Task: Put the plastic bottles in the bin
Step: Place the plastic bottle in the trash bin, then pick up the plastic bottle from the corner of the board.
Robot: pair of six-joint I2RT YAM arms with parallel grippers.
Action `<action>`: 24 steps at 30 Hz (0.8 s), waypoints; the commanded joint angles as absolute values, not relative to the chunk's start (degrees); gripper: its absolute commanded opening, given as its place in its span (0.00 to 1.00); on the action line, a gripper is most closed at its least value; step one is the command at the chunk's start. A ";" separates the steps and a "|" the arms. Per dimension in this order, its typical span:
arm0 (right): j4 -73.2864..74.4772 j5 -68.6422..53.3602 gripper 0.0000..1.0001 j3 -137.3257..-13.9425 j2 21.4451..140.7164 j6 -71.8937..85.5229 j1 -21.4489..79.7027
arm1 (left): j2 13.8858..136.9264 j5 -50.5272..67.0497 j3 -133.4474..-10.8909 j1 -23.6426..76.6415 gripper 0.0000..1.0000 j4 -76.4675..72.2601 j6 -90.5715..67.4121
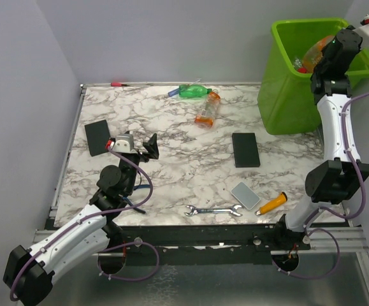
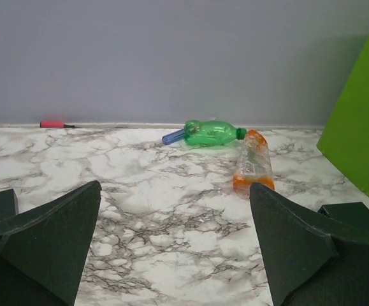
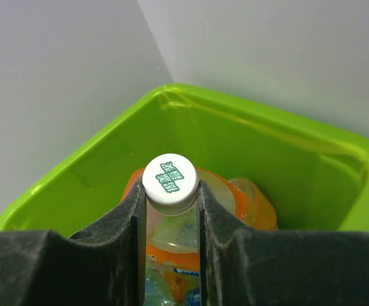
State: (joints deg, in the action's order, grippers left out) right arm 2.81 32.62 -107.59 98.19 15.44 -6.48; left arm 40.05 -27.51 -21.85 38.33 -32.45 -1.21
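Observation:
My right gripper (image 1: 327, 51) is over the lime-green bin (image 1: 286, 89) and is shut on an orange bottle (image 1: 316, 52) by its white cap (image 3: 169, 181); the bottle hangs inside the bin's mouth (image 3: 280, 166). More bottles lie below it in the bin. A green bottle (image 1: 194, 91) and an orange bottle (image 1: 208, 109) lie on the marble table at the back; both show in the left wrist view, green (image 2: 211, 133) and orange (image 2: 253, 163). My left gripper (image 1: 141, 145) is open and empty above the table's left side, its dark fingers (image 2: 50, 236) wide apart.
Two black slabs (image 1: 99, 138) (image 1: 245, 150) and a grey slab (image 1: 245, 196) lie on the table. A wrench (image 1: 213, 210) and an orange-handled screwdriver (image 1: 272, 204) lie near the front edge. A red-handled tool (image 1: 118, 83) lies by the back wall.

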 commanded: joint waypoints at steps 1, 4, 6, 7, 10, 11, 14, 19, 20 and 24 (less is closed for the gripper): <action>8.00 27.65 0.02 -111.41 101.01 17.93 -6.73 | 40.45 -26.99 -22.37 38.41 0.99 -32.08 -0.35; 7.25 21.07 0.67 -110.20 100.11 17.25 -7.29 | 40.77 -27.04 -22.57 38.40 0.99 -32.08 -0.80; 6.35 19.78 0.86 -110.11 99.32 17.58 -7.29 | 40.73 -27.06 -22.59 38.37 0.99 -32.08 -0.88; 6.47 19.24 0.90 -110.76 99.17 18.31 -7.29 | 40.77 -27.09 -22.57 38.33 0.99 -32.08 -0.96; 6.02 16.92 0.99 -113.35 98.19 21.56 -7.29 | 41.01 -27.16 -22.68 38.35 0.99 -32.08 -1.12; 5.14 15.58 1.00 -113.90 97.47 22.87 -7.21 | 41.16 -27.08 -22.72 38.35 0.99 -32.08 -1.14; 3.45 12.08 1.00 -117.22 95.74 24.51 -4.79 | 41.79 -26.81 -22.85 38.37 0.99 -32.10 -1.27; 3.42 11.07 1.00 -121.62 93.52 19.32 7.29 | 42.45 -26.77 -22.86 38.35 0.99 -32.08 -1.23; 3.61 11.37 1.00 -121.01 92.78 17.88 10.05 | 42.49 -26.80 -22.78 38.34 0.99 -32.01 -1.19; 4.91 9.53 0.98 -112.91 89.17 16.56 19.74 | 42.82 -26.92 -22.68 38.39 0.99 -31.58 -0.84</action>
